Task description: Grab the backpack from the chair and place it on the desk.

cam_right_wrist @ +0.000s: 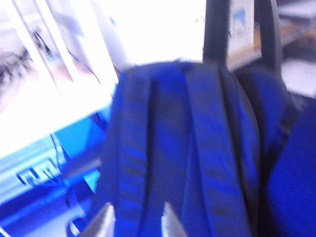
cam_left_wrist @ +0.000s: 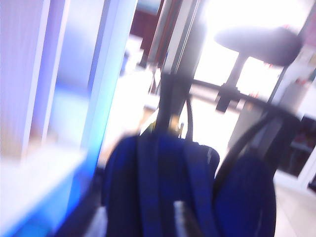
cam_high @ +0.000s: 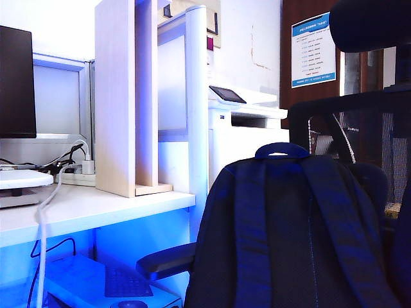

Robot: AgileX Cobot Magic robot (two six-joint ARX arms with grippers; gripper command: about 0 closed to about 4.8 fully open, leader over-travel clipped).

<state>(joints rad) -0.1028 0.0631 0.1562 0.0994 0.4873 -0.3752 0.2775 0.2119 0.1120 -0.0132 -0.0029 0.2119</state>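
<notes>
From the exterior camera, the large dark navy fabric backpack (cam_high: 292,237) with two wide padded straps and a curved blue top handle stands upright on the black mesh-backed office chair (cam_high: 359,122), strap side toward me, just beside the wide white flat-topped desk (cam_high: 83,208). Neither of my arms shows here.

My left wrist camera is blurred: the backpack (cam_left_wrist: 163,187) fills the foreground, and both pale fingertips of my left gripper (cam_left_wrist: 183,218) show, parted, at the bottom of the view.

My right wrist camera shows my right gripper (cam_right_wrist: 133,222) with its two pale fingertips (cam_right_wrist: 101,221) parted, empty, close in front of the backpack (cam_right_wrist: 182,148).
</notes>
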